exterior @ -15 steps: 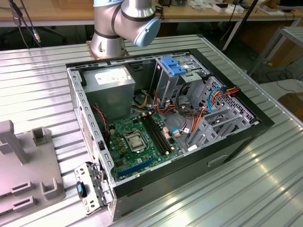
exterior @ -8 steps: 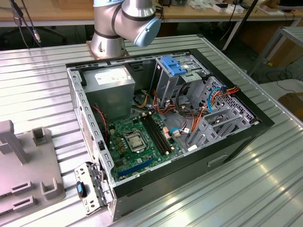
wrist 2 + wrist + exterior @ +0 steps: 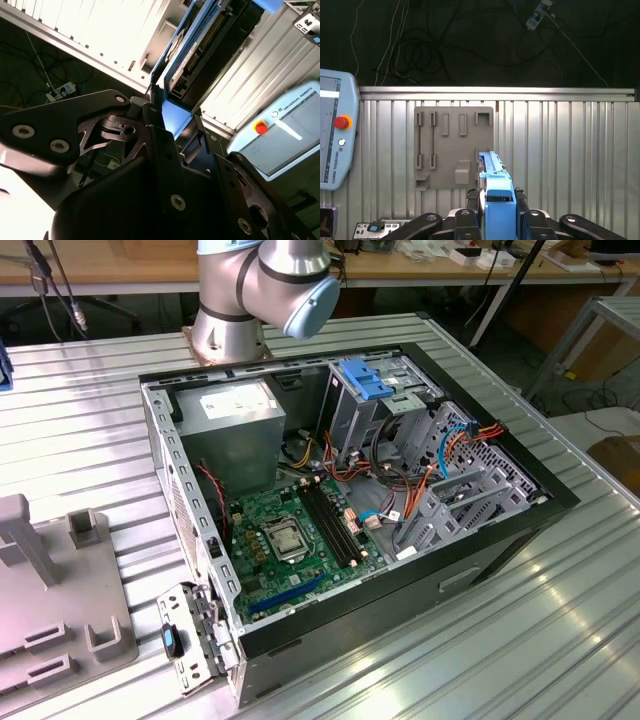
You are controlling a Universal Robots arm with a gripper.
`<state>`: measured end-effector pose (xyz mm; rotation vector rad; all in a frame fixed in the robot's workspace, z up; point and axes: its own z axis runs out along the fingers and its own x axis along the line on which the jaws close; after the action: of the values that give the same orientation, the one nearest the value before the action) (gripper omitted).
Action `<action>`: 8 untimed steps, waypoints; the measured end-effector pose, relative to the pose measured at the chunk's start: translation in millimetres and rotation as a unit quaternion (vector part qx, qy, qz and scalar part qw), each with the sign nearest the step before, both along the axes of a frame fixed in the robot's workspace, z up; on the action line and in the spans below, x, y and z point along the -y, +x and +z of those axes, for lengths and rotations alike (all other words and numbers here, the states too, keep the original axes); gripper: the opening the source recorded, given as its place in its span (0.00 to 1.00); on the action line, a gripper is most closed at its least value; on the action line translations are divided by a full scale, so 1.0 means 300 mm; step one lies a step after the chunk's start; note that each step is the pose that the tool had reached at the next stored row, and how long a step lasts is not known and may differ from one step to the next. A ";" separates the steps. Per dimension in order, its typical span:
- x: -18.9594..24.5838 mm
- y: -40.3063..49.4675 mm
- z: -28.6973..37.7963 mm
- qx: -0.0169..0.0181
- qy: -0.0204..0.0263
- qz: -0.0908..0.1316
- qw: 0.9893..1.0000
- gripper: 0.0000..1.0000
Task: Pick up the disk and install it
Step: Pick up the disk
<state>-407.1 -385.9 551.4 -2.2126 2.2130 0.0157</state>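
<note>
The disk (image 3: 498, 192) (a drive in a blue carrier) is held edge-on, clamped between the jaws of the gripper (image 3: 497, 206), above the grey holder plate (image 3: 451, 150) on the ribbed table (image 3: 560, 150). A narrow end grip could let it tilt and jam at the open computer case (image 3: 420, 590)

Ribbed metal table (image 3: 560, 580), wooden bench (image 3: 120, 270) behind, dark floor (image 3: 470, 30)

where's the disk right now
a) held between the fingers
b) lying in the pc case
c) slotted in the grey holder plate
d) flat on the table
a: in the first wrist view the disk in its blue frame sits upright between the fingers of the gripper, which press on it from both sides.
</note>
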 end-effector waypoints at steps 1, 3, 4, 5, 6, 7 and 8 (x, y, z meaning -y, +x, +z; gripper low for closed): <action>0.000 0.005 0.000 0.000 0.000 0.000 1.000 0.37; 0.000 0.014 0.000 0.000 0.000 0.000 1.000 0.37; 0.000 0.017 0.000 0.000 0.000 0.000 1.000 0.37; 0.000 0.026 0.000 0.000 0.000 0.000 1.000 0.37; 0.000 0.033 0.000 0.000 0.000 0.000 1.000 0.37; 0.000 0.038 0.000 0.000 0.000 0.000 1.000 0.37; 0.000 0.043 0.000 0.000 0.000 0.000 1.000 0.37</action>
<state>-394.3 -385.9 551.4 -2.2126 2.2130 0.0157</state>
